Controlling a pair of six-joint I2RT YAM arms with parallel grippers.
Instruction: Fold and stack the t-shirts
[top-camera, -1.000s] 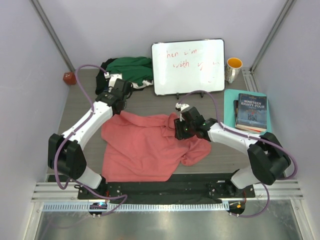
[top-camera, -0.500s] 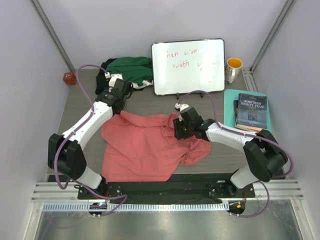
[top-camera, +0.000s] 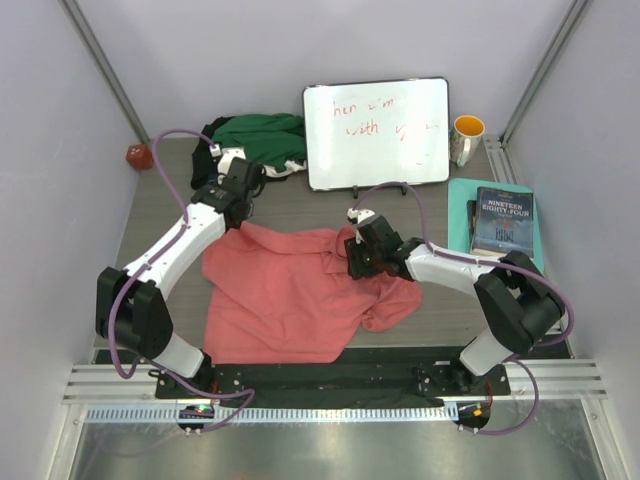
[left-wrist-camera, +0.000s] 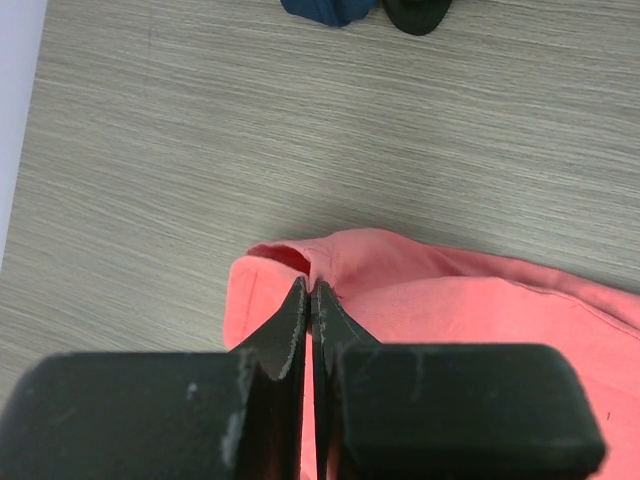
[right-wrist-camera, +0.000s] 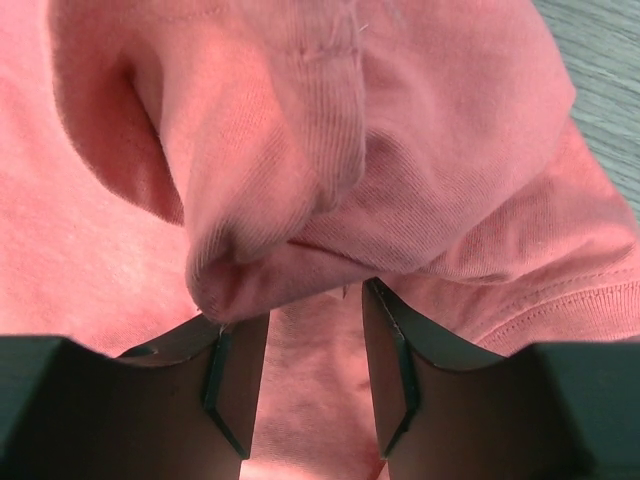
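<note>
Rumpled knit salmon-pink shirt (top-camera: 290, 295), woodgrain table (top-camera: 290, 207)

Left hand (left-wrist-camera: 311, 290) low in frame, two dark fingers (left-wrist-camera: 285, 335) pressed together, only thin slit between them. Tips nip raised fold at corner of salmon-pink t-shirt (left-wrist-camera: 480, 330). Hem curls up just left of tips, showing shadowed inner side. Rest of shirt spreads right and down across frame, stitched edge running toward right border. Grey wood-grain table (left-wrist-camera: 300, 130) fills upper part. At top edge, bit of dark blue-green cloth (left-wrist-camera: 325, 10) beside black object (left-wrist-camera: 415, 14), both cut off. Pale strip (left-wrist-camera: 12, 120) along left border.
</note>
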